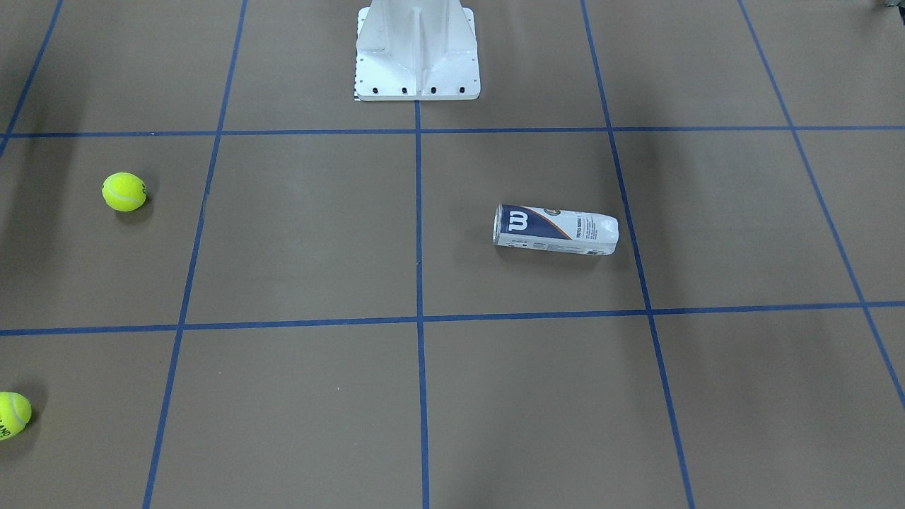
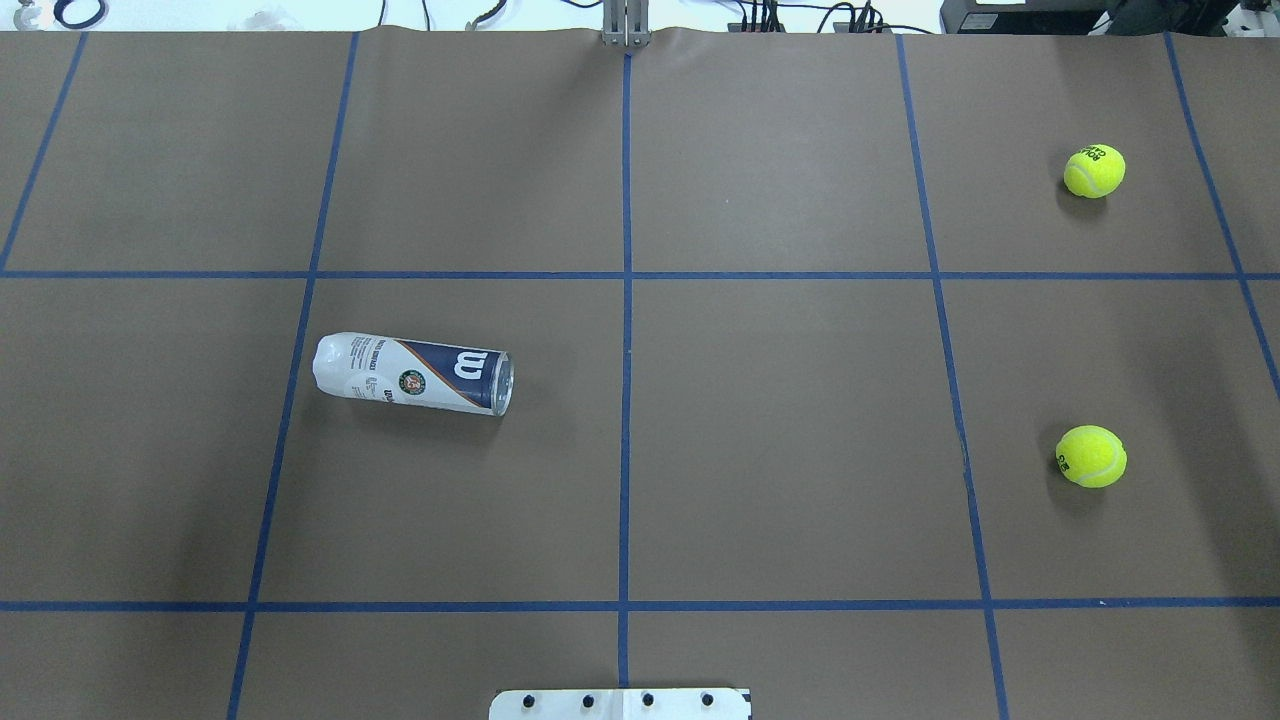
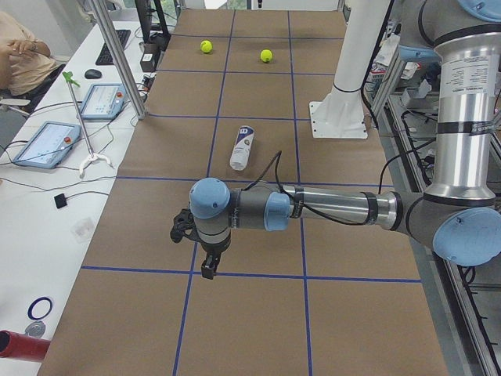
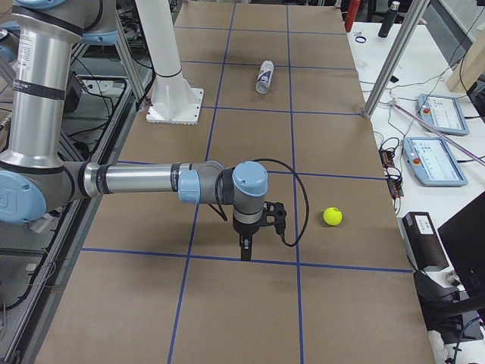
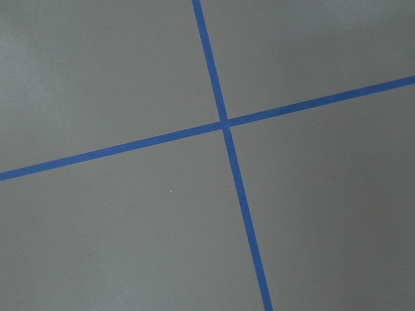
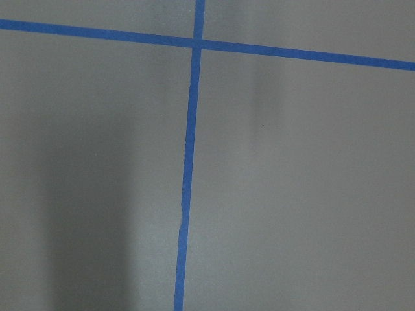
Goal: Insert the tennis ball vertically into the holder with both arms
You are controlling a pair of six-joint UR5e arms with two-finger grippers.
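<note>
Table: brown paper (image 2: 780, 440), blue tape grid (image 2: 625, 440); wide open run between items.
Near ball: tennis ball (image 2: 1091, 456), 3 o'clock, loose on the right arm's side.
Holder: Wilson can (image 2: 412, 374), 9 o'clock, lying flat, mouth toward 3 o'clock; likely needs uprighting.
Far ball: second tennis ball (image 2: 1094, 171), 2 o'clock.
Grippers: left gripper (image 3: 208, 270), right gripper (image 4: 245, 250), well apart from everything; how wide they are cannot be told.

1 tennis ball (image 1: 13, 415) is cut by the front view's left edge. The white pedestal base (image 2: 620, 704) is cropped too, with only its bolted edge showing overhead. The left gripper (image 3: 207, 269) and right gripper (image 4: 245, 252) appear only in side views, so how far their jaws stand apart cannot be told.
</note>
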